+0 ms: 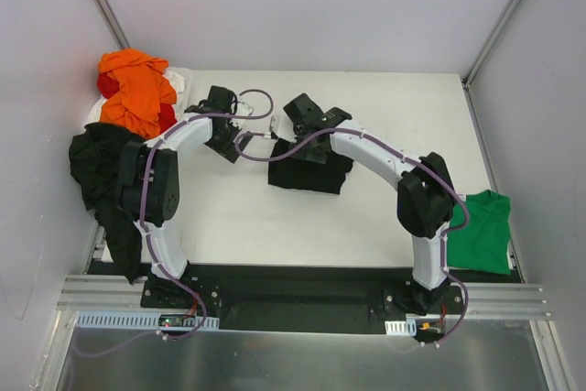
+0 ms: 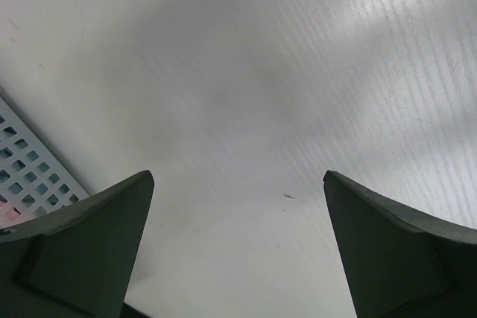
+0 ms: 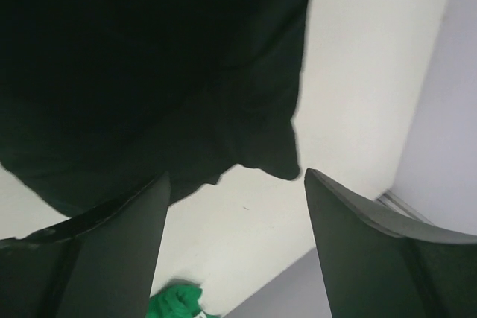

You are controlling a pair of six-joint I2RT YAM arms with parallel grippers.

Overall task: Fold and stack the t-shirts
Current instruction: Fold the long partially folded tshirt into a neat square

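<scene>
A folded black t-shirt [image 1: 309, 174] lies mid-table. It fills the upper left of the right wrist view [image 3: 149, 72]. My right gripper [image 1: 309, 125] hovers over the shirt's far edge, open and empty [image 3: 235, 173], with bare table between the fingers. My left gripper [image 1: 220, 96] is open and empty over bare white table [image 2: 238, 176], left of the folded shirt. An orange t-shirt [image 1: 137, 93] lies crumpled on a red one [image 1: 109, 85] at the far left. Another black t-shirt [image 1: 105, 176] hangs over the left edge. A green t-shirt [image 1: 481, 231] lies at the right edge and shows in the right wrist view [image 3: 175, 303].
A white perforated basket [image 1: 180, 78] sits under the orange and red pile, and its corner shows in the left wrist view [image 2: 30, 176]. Grey walls enclose the table on three sides. Purple cables loop between the two wrists.
</scene>
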